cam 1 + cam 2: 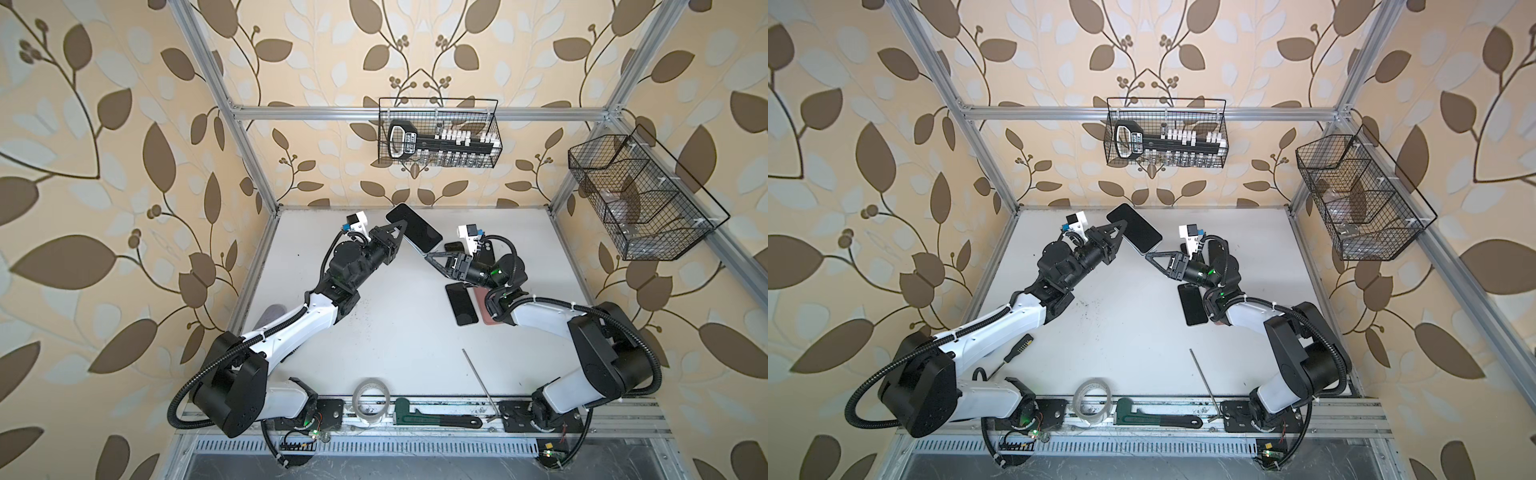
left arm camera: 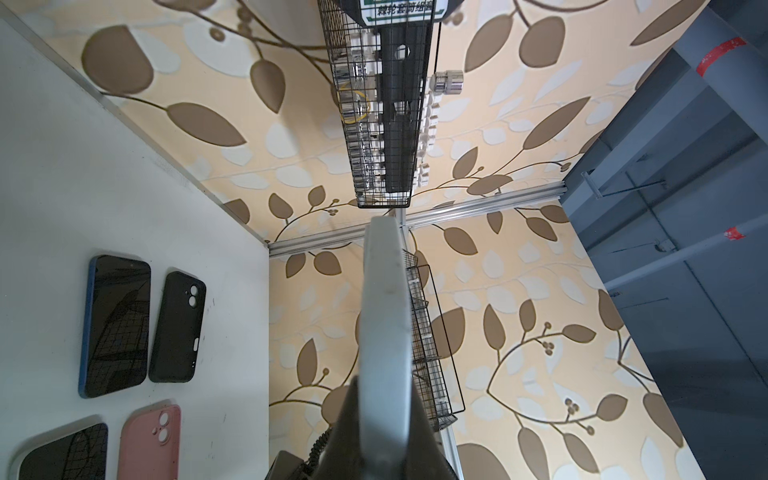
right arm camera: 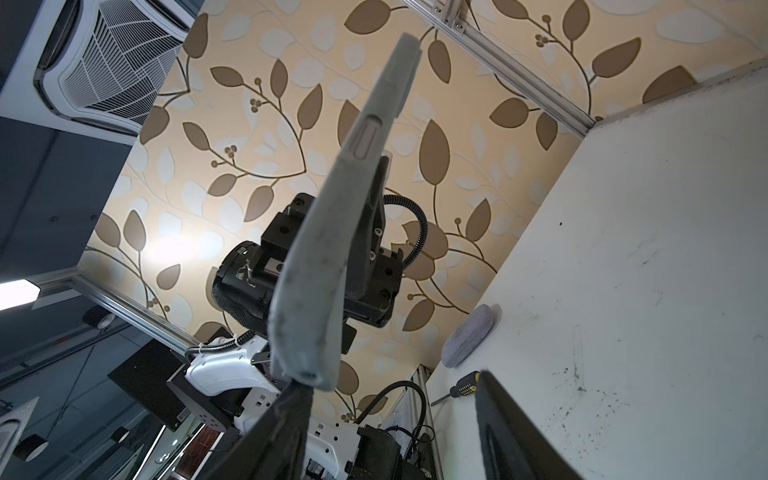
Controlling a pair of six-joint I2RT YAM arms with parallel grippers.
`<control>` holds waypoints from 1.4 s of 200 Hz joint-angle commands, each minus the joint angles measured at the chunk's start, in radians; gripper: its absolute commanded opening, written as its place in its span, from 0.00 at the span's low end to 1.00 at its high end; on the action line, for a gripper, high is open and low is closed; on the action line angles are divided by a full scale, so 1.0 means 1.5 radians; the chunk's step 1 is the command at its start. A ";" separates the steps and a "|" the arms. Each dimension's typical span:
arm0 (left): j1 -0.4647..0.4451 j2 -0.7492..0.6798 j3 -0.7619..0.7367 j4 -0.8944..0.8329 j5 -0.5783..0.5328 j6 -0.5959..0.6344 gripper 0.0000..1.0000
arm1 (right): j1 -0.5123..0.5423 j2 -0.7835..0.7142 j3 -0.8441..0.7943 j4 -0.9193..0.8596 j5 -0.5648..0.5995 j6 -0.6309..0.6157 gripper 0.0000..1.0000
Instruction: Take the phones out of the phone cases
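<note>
Your left tool is clamped across the phone case and holds it in the air over the tabletop. The phone is seated in the case, dark screen up. In both top views the right tool sits at the case's near corner. The hold is at one long edge only, so I judge that a hard push at that corner could swing the whole thing round in the grip.

From the left wrist you see the case edge-on, running away from the fingers with most of its length unsupported. A blue-edged phone, a black case and a pink case lie on the tabletop. If the phone pops free all at once, it may fall among them.

From the right wrist, the right tool's jaws stand wide apart and grip nothing. One fingertip is touching or just beside the case's corner; I cannot tell which. Should that tip skid off the soft lip, you'd peel nothing. Should you close on case and phone together, they won't part.
</note>
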 commanded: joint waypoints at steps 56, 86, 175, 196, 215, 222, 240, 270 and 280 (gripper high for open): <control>-0.062 -0.019 0.004 0.103 0.092 -0.031 0.00 | -0.006 0.049 0.022 -0.007 0.130 0.032 0.62; -0.070 -0.018 -0.004 0.105 0.090 -0.032 0.00 | -0.005 0.064 0.019 0.021 0.150 0.045 0.61; -0.074 -0.053 -0.055 0.053 0.086 0.000 0.00 | -0.019 0.086 0.022 0.086 0.164 0.082 0.59; -0.074 -0.069 -0.064 0.026 0.085 0.015 0.00 | -0.022 0.086 0.022 0.091 0.164 0.087 0.59; -0.074 -0.073 -0.063 0.018 0.090 0.025 0.00 | -0.021 0.089 0.029 0.090 0.160 0.088 0.58; -0.074 -0.072 -0.060 0.017 0.097 0.029 0.00 | -0.018 0.092 0.032 0.091 0.159 0.088 0.58; -0.074 -0.061 -0.053 0.018 0.108 0.030 0.00 | -0.008 0.101 0.044 0.088 0.151 0.087 0.58; -0.075 -0.036 -0.047 0.038 0.117 0.024 0.00 | 0.008 0.116 0.063 0.089 0.138 0.089 0.58; -0.075 -0.028 -0.042 0.041 0.122 0.026 0.00 | 0.012 0.117 0.067 0.079 0.135 0.083 0.58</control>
